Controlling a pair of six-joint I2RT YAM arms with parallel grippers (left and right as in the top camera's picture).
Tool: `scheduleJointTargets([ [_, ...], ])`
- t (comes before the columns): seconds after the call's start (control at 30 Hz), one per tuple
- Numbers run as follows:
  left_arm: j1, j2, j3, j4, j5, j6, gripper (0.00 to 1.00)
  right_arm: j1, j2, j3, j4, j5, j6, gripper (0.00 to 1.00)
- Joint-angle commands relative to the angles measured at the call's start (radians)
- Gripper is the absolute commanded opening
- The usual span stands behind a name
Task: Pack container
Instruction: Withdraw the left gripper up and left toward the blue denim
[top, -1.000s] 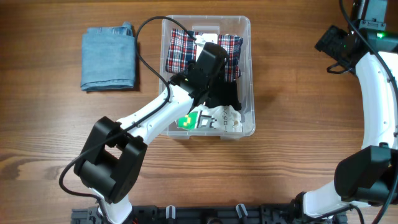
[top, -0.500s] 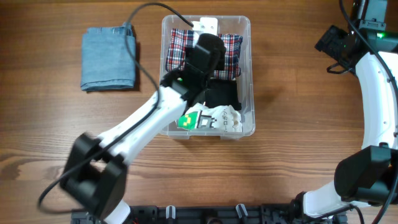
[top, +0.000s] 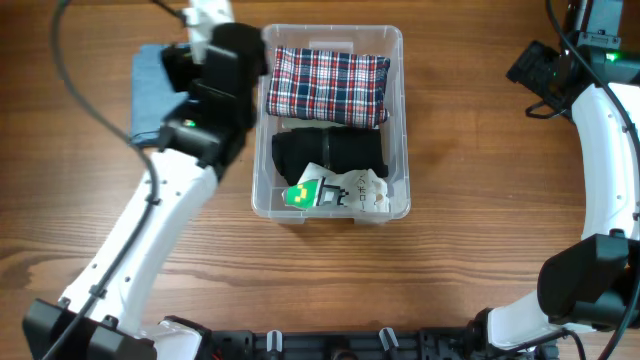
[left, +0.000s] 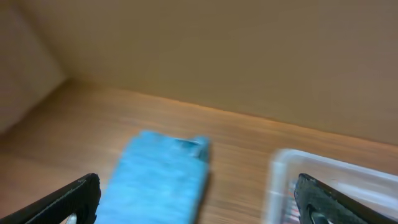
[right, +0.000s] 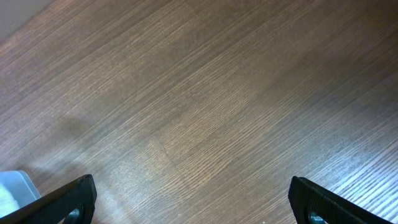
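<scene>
The clear container (top: 396, 110) stands mid-table and holds a folded plaid cloth (top: 328, 85) at its far end, a black garment (top: 328, 155) in the middle and a white and green packet (top: 335, 190) at the near end. My left gripper (left: 199, 208) is open and empty, raised above the table between the folded blue cloth (left: 165, 174) and the container's left wall (left: 308, 168). At the far right, my right gripper (right: 193, 202) hangs open over bare wood, holding nothing.
The blue cloth (top: 150, 95) lies left of the container, partly under my left arm (top: 205, 100). A corner of the container (right: 11, 186) shows at the left edge of the right wrist view. A black rail runs along the table's near edge.
My left gripper has opened and left the plaid cloth lying flat in the container's far end. It has lifted out and swung left toward the blue cloth. The right arm has not moved.
</scene>
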Motion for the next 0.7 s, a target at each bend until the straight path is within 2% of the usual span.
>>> scheduleJointTargets([
  [0.0, 0.123, -0.031, 0.012, -0.056, 0.173, 0.038, 1.0, -0.002, 0.01, -0.002, 0.003, 0.018, 0.013, 1.0],
  [0.13, 0.251, -0.019, 0.012, -0.131, 0.367, 0.032, 0.99, -0.002, 0.01, -0.002, 0.003, 0.018, 0.013, 1.0],
  [0.17, 0.294, -0.011, 0.012, -0.145, 0.407, 0.024, 0.96, -0.002, 0.01, -0.002, 0.003, 0.018, 0.013, 1.0],
  [0.23, 0.364, 0.011, 0.012, -0.156, 0.465, 0.007, 0.77, -0.001, 0.01, -0.002, 0.003, 0.017, 0.013, 1.0],
  [0.3, 0.414, 0.035, 0.012, -0.156, 0.526, 0.006, 0.67, -0.001, 0.01, -0.002, 0.003, 0.017, 0.013, 1.0],
  [0.4, 0.458, 0.079, 0.012, -0.145, 0.562, 0.006, 0.43, -0.002, 0.01, -0.002, 0.003, 0.018, 0.013, 1.0],
  [0.5, 0.468, 0.13, 0.012, -0.12, 0.56, 0.014, 0.1, -0.002, 0.01, -0.002, 0.006, 0.018, 0.013, 1.0],
  [0.53, 0.469, 0.15, 0.012, -0.106, 0.557, 0.014, 0.04, -0.002, 0.01, -0.002, 0.006, 0.018, 0.013, 1.0],
  [0.67, 0.469, 0.246, 0.012, -0.041, 0.506, 0.014, 0.04, -0.001, 0.01, -0.002, 0.007, 0.018, 0.013, 1.0],
])
